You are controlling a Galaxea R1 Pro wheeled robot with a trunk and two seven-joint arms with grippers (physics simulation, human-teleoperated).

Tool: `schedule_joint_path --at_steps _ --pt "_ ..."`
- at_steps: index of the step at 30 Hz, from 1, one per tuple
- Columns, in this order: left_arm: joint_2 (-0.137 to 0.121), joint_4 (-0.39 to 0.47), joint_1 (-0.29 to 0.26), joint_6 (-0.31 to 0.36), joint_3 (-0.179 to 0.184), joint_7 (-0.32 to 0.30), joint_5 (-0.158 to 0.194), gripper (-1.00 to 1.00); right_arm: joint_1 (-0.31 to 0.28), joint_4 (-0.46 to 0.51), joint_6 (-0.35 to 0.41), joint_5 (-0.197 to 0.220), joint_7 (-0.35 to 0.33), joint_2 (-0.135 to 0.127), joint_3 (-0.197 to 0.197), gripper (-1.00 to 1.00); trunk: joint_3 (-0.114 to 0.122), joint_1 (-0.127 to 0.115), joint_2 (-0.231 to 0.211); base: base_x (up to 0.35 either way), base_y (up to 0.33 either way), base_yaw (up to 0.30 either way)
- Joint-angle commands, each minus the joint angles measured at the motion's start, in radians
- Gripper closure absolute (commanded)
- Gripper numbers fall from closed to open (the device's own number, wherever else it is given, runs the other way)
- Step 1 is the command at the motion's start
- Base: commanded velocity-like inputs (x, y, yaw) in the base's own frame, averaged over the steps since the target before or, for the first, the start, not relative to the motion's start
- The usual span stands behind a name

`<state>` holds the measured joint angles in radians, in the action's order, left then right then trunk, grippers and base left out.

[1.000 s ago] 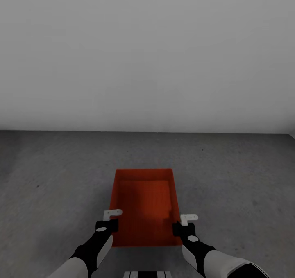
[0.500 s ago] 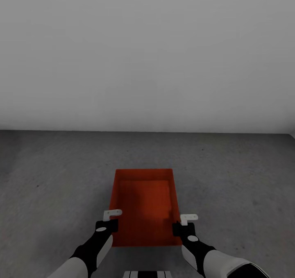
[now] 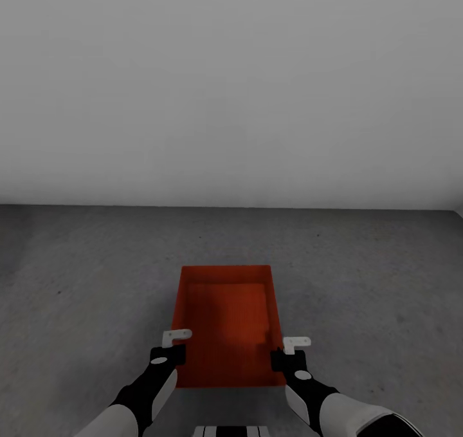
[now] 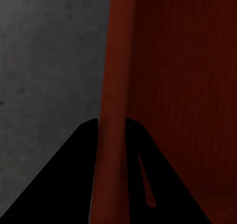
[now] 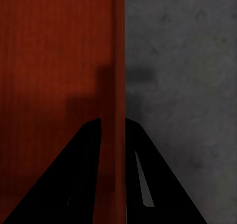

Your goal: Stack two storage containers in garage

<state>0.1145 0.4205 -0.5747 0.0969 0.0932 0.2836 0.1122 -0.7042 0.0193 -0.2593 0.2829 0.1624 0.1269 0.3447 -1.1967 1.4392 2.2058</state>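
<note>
One orange-red storage container [image 3: 226, 321] is in front of me over the dark grey garage floor [image 3: 360, 276], its open top facing up. My left gripper [image 3: 175, 352] is shut on its left side wall, and in the left wrist view the wall [image 4: 112, 85] runs between the two black fingers [image 4: 74, 174]. On the opposite wall my right gripper [image 3: 287, 354] is shut too; the right wrist view has that wall [image 5: 118, 61] pinched between its fingers [image 5: 148, 179]. Whether the container rests on the floor or hangs just above it, I cannot tell.
A plain pale grey wall [image 3: 231, 89] stands straight ahead and meets the floor a short way beyond the container. Bare concrete stretches out to the left and right of the container.
</note>
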Motion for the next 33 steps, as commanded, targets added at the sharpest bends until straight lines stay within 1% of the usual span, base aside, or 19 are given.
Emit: schedule_joint_path --at_steps 1,2,3,4,5,13,33 --pt "-0.033 0.004 -0.001 0.007 -0.026 0.015 0.0 1.0 0.0 0.002 0.002 -0.011 -0.001 0.0 -0.035 1.0 -0.001 0.0 0.0 0.0 0.0 0.0" --pt "-0.033 0.003 -0.001 0.007 -0.026 0.014 0.0 1.0 0.0 0.002 0.002 -0.011 -0.001 0.0 -0.035 1.0 -0.001 0.0 0.0 0.0 0.0 0.0" --pt "-0.033 0.001 -0.001 0.007 -0.026 0.014 0.0 1.0 0.0 0.002 0.002 -0.011 -0.001 0.0 -0.035 -1.0 -0.001 0.0 0.0 0.0 0.0 0.0" --pt "-0.033 -0.003 -0.001 0.007 -0.026 0.014 0.002 1.0 0.0 0.002 0.002 -0.011 -0.001 0.0 -0.035 -1.0 -0.001 0.0 0.0 0.0 0.0 0.0" --pt "-0.033 -0.005 -0.001 0.007 -0.026 0.014 0.002 -1.0 0.0 0.002 0.002 -0.011 -0.001 0.0 -0.034 -1.0 -0.001 0.0 0.0 0.0 0.0 0.0" --pt "-0.033 0.001 -0.001 0.006 -0.025 0.014 0.001 -1.0 0.0 0.002 0.002 -0.02 -0.004 0.0 -0.034 -1.0 -0.001 0.0 0.0 0.0 0.0 0.0" --pt "-0.032 0.007 -0.001 0.006 -0.027 0.014 0.001 -1.0 0.0 0.002 0.002 -0.017 -0.004 -0.001 -0.035 -1.0 -0.001 0.0 0.0 0.0 0.0 0.0"
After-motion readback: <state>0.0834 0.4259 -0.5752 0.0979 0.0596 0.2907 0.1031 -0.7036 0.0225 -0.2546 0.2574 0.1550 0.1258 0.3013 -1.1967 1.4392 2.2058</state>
